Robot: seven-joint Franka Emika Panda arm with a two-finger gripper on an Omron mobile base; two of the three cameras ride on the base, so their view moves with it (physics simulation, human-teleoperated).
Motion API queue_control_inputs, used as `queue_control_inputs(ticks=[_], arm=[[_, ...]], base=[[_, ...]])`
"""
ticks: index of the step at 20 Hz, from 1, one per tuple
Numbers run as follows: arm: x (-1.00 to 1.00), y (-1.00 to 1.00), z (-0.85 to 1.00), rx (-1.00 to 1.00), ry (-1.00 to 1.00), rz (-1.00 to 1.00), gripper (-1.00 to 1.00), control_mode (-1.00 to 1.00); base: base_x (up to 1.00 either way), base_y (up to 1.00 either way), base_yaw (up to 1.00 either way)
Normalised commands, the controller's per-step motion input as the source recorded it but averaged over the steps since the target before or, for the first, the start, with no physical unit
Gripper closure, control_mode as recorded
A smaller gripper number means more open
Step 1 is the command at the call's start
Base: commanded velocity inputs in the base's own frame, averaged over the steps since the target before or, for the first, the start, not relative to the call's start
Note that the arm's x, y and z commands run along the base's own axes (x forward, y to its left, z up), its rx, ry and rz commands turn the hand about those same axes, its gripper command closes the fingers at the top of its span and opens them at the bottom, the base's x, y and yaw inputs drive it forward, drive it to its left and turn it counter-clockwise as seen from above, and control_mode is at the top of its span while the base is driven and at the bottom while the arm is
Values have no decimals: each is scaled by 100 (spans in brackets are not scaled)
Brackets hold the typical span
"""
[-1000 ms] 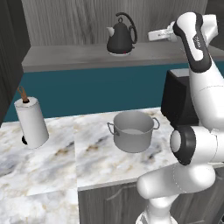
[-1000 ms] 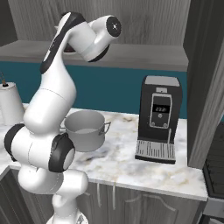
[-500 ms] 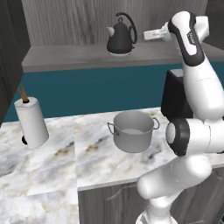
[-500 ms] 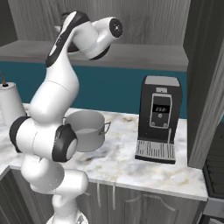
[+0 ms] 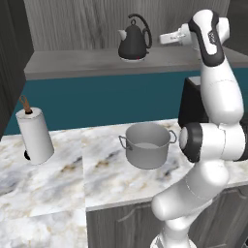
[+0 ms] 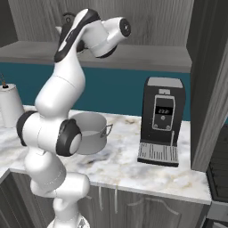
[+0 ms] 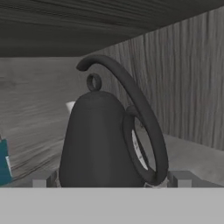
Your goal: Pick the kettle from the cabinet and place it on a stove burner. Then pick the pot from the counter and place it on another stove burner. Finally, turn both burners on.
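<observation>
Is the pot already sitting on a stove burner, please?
No, the pot stands on the marble counter, between the paper towel roll and the coffee machine.

We see the kettle (image 5: pixel 133 42) alone on the cabinet (image 5: pixel 97 63) shelf, open shelf either side; back wall close behind.

Dark kettle (image 5: pixel 133 42) upright on cabinet (image 5: pixel 87 63) shelf; grey pot (image 5: pixel 146 145) on counter (image 5: pixel 97 174).

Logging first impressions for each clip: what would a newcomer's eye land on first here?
Probably the white arm stretched up to the cabinet shelf, its open gripper level with the dark kettle, just short of its looping handle. Below, the grey pot sits on the marble counter, between a paper towel roll and a black coffee machine.
</observation>
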Motion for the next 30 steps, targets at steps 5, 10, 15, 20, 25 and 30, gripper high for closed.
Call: queue_control_inputs(ticks=[5,10,15,20,25,30], arm=[[8,-5,0,0,-2,8,-100,-100],[0,-17,0,1,-6,6,-100,-100],[6,-17,0,2,-5,6,-100,-100],[16,-9,0,2,0,6,-100,-100],[21,-2,0,2,0,5,-100,-100],[20,0,0,1,0,4,-100,-100]], base=[[0,0,0],[0,0,0],[0,0,0],[0,0,0],[0,0,0],[0,0,0]])
